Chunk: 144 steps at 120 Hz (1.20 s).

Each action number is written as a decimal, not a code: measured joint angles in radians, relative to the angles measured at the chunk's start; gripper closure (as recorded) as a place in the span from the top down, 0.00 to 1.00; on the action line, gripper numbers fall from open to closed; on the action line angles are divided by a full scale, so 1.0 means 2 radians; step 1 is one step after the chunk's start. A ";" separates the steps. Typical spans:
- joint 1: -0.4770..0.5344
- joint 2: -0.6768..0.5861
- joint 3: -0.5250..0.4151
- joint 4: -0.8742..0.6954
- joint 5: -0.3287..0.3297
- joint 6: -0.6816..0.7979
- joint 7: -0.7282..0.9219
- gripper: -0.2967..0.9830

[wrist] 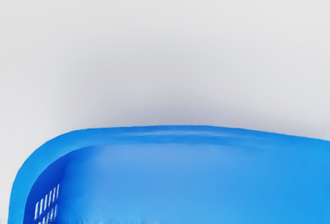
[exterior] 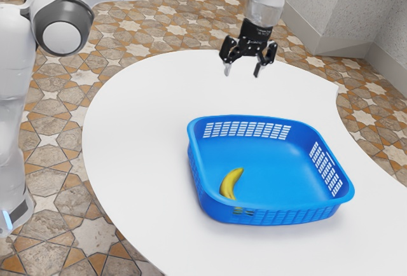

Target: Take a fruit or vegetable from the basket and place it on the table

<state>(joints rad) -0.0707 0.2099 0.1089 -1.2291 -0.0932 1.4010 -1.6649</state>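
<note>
While the banana (exterior: 229,186) lies inside the blue basket (exterior: 286,217), near its wall, pick is pending | Gripper (exterior: 242,71): fingers apart, nothing between them, raised clear of basket | Completed: no task step evident | Remaining: approach, grasp, lift, transfer to table (exterior: 140,142), release

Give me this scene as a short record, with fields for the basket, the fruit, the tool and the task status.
Basket: blue plastic rectangular basket with rounded corners, slotted sides, on the white curved table
Fruit: one curved yellow banana, inside the basket, near its wall
Tool: black two-finger gripper, open, holding nothing, raised above the table
Task status: banana not yet on the table
</note>
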 joint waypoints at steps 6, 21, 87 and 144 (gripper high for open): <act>0.000 0.000 0.000 -0.001 0.000 0.004 -0.027 0.77; 0.003 0.008 -0.005 0.000 -0.002 0.011 -0.073 0.77; -0.005 0.037 -0.097 -0.092 -0.040 0.115 0.066 0.77; -0.064 -0.076 -0.097 -0.292 -0.085 0.258 0.131 0.77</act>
<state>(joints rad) -0.1985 0.0575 -0.0860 -1.8127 -0.2638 1.9166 -1.4020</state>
